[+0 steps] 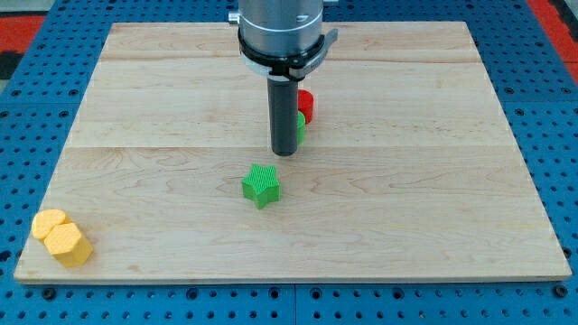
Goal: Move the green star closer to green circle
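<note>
The green star (261, 186) lies on the wooden board (406, 181), a little left of centre. My tip (285, 153) stands just above and to the right of the star, a short gap away. The green circle (300, 127) is mostly hidden behind the rod; only a green sliver shows at the rod's right side. A red block (306, 104) sits right above that sliver, also partly hidden by the rod.
A yellow block (69, 245) and a second yellow block (49, 223) touch each other at the board's bottom-left corner. The board rests on a blue perforated table (27, 108).
</note>
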You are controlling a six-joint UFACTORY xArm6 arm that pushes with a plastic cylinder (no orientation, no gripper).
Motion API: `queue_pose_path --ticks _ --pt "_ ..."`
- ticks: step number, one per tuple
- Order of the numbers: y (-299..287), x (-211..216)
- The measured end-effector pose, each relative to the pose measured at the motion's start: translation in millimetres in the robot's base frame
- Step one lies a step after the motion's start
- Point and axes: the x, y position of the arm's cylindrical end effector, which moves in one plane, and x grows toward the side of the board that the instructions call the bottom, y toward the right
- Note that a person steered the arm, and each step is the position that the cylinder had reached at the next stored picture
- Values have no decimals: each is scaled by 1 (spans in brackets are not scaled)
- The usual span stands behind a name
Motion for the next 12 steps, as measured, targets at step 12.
queue_pose_path --ticks 12 --pt "-35 67"
